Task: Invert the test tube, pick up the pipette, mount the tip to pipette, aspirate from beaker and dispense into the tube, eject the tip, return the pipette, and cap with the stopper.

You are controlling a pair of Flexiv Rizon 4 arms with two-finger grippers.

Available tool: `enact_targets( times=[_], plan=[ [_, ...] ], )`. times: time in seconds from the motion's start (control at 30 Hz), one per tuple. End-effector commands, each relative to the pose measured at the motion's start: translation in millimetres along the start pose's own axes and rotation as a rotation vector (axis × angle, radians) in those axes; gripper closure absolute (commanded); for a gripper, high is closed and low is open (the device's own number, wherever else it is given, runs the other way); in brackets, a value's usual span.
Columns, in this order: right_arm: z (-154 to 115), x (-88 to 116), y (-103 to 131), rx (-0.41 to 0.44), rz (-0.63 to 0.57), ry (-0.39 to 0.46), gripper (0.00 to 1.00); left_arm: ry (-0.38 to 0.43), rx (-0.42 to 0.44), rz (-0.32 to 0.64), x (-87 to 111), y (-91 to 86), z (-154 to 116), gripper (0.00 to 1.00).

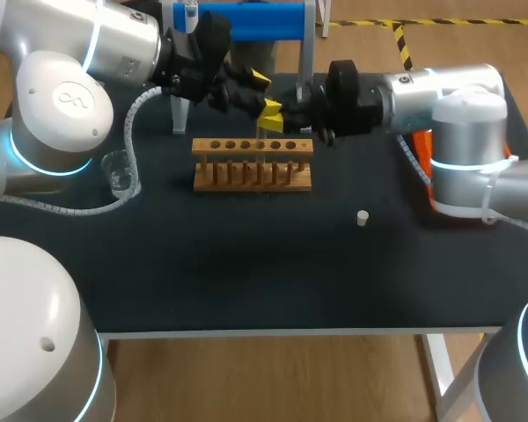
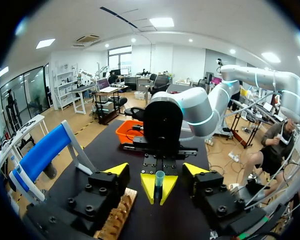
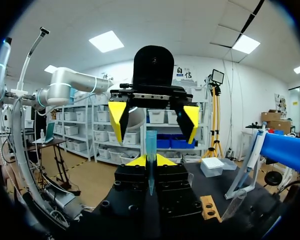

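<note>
Right gripper [image 3: 151, 161] is closed on the pipette tip [image 3: 151, 145], which is held above the wooden rack [image 1: 253, 164] near the tabletop's far edge, presumably so that it can be mounted on the pipette. Left gripper [image 3: 153, 122] is spread wide, one finger on either side of the tip, not touching it. Stopper [image 1: 363, 218] is found toward the right edge and beaker [image 1: 117, 171] near the left.

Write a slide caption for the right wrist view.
Right gripper clamps a bluish pipette tip, pointed toward the open left gripper, wooden rack nearby.
</note>
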State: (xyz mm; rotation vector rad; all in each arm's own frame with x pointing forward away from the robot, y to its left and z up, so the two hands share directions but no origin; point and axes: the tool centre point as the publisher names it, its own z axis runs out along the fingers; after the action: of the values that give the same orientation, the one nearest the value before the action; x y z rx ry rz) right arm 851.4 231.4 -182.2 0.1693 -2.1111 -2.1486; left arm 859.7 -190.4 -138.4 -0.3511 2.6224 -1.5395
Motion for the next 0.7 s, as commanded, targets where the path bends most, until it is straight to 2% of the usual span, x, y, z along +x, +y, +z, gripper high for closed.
enact_targets(
  times=[0.03, 0.5, 0.7],
  plan=[
    [-27.9, 15.9, -1.5, 0.005, -0.004, -0.012, 1.0, 0.0, -0.002, -0.001, 0.0, -0.2, 0.1, 0.0],
    [-137.8, 63.3, -20.8, 0.017, 0.004, -0.061, 1.0, 0.0, -0.002, -0.001, 0.0, -0.2, 0.1, 0.0],
    [-166.1, 73.2, -30.1, 0.004, 0.016, -0.075, 1.0, 0.0, -0.002, -0.001, 0.0, -0.2, 0.1, 0.0]
  ],
)
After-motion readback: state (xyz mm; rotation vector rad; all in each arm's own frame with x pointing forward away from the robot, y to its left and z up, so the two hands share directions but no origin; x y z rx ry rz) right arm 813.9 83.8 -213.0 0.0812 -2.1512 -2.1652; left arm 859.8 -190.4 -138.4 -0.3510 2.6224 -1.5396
